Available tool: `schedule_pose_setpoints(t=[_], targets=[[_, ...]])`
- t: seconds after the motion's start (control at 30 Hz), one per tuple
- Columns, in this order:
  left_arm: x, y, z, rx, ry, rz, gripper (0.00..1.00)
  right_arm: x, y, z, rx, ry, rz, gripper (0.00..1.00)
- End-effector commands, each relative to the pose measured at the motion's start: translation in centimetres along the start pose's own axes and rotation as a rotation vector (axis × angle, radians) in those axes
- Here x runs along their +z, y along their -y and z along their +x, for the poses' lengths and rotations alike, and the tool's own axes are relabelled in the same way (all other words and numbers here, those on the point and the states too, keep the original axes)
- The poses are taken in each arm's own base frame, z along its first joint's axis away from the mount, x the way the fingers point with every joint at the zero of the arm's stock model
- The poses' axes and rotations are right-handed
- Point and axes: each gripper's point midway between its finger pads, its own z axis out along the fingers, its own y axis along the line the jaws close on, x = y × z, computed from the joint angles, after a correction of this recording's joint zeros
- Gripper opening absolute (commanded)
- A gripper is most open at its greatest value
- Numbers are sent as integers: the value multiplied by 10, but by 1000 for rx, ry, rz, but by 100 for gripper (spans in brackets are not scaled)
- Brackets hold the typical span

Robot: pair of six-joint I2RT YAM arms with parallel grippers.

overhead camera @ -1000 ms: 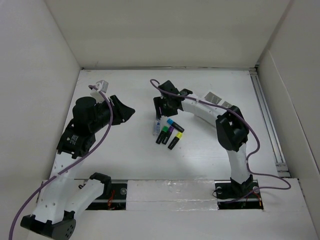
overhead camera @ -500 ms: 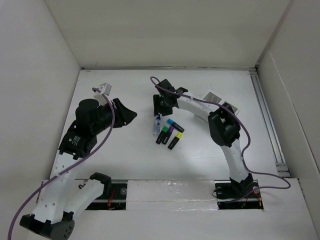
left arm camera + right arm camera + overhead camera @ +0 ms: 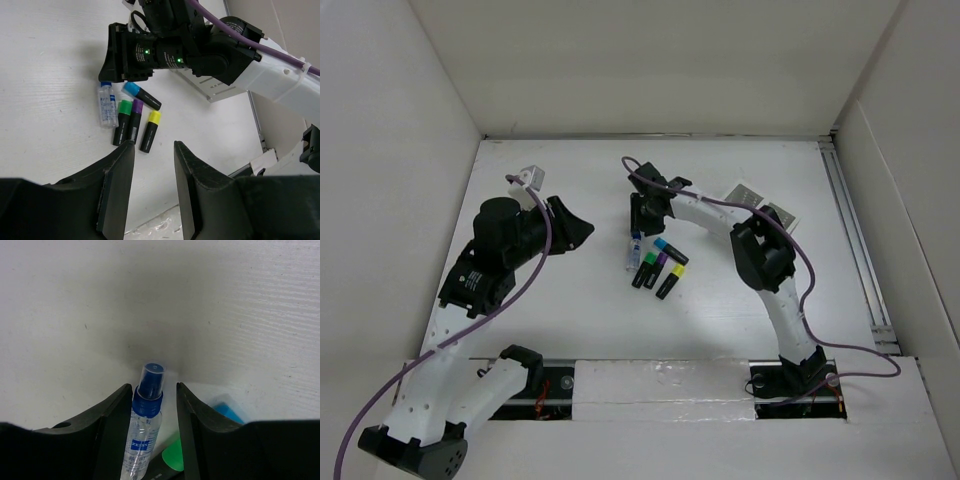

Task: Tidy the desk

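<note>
Lying lower centre, the light, slick spray bottle (image 3: 143,432) is straddled by the parted, empty right gripper (image 3: 153,389); a neck hold is judged best.

1. Small clear plastic spray bottle with a blue cap (image 3: 142,440): its blue square label carries white lettering, too blurred for me to read.
2. Four black-barrelled highlighters (image 3: 134,125): faint pale print along the barrels, too small to read.

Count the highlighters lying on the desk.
4, all right of the spray bottle: green highlighter nearest it, then purple highlighter, then yellow highlighter, with the blue highlighter angled above them. None seems hidden.
</note>
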Motion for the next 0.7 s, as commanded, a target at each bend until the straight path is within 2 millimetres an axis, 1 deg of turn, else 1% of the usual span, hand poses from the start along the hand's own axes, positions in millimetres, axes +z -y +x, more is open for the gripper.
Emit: schedule_pose_setpoints(t=[0.0,0.13,0.17,0.2,0.27,0.33,0.43,0.47,0.53,0.57,0.6,0.63,0.67], targets=[[-3,10,-18,50,63,22,34,-1,-10,4,9,-6,4,47],[-3,8,-21,58,76,8,34,4,-10,12,21,-32,-4,47],[-3,9,-22,58,79,8,34,4,-14,15,27,-52,-28,46],[-3,8,-20,58,74,7,34,4,-17,17,31,-62,-41,38],[-2,7,-20,58,73,4,34,3,-21,18,44,-67,-63,34],[-3,5,-19,60,74,-4,35,2,-25,18,53,-71,-84,23],[-5,3,-20,60,84,-16,35,-3,-34,9,77,-37,-118,11],[-5,3,-20,60,84,-16,35,-12,-43,-2,80,0,-152,8],[-5,2,-19,58,81,-18,35,-25,-57,-14,84,33,-210,5],[-6,3,-20,61,87,-18,35,-33,-63,-28,89,70,-249,4],[-6,3,-20,60,85,-21,35,-52,-75,-37,86,96,-303,3],[-7,3,-22,61,90,-21,35,-64,-84,-46,94,122,-339,2],[-8,5,-25,61,96,-21,35,-91,-94,-66,99,182,-396,2]])
